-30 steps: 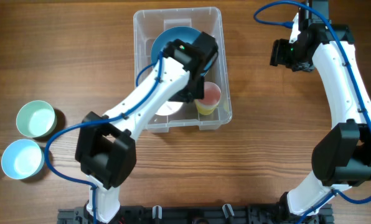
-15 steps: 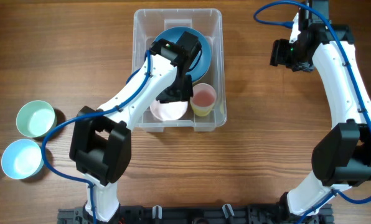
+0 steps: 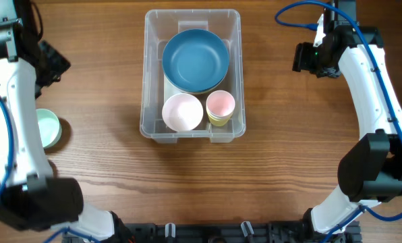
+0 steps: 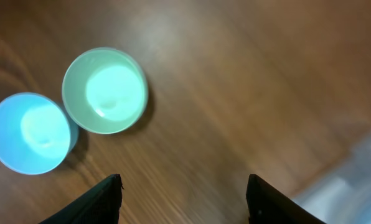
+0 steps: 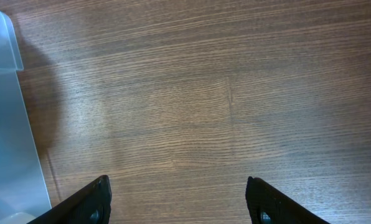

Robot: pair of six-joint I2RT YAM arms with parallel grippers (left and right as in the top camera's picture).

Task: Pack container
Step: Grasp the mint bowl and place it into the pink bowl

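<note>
The clear container (image 3: pixel 147 81) stands at the table's top middle. It holds a large blue bowl (image 3: pixel 195 59), a pale pink bowl (image 3: pixel 183 111) and a pink cup nested in a yellow one (image 3: pixel 220 106). My left gripper (image 3: pixel 52 64) hangs at the far left, well away from the container. In the left wrist view it (image 4: pixel 184 186) is open over bare wood, with a green bowl (image 4: pixel 105 91) and a light blue bowl (image 4: pixel 30 132) ahead of it. My right gripper (image 5: pixel 179 193) is open and empty, to the right of the container's wall (image 5: pixel 5 124).
The green bowl (image 3: pixel 47 127) sits near the left edge, half covered by my left arm, which hides the light blue bowl in the overhead view. My right gripper (image 3: pixel 309 59) hovers beside the container's upper right corner. Bare wood lies between them.
My left arm has pulled out of the container and swung to the far left. Its jaws opened, and the pale pink bowl stays in the container. The right arm has not moved.
</note>
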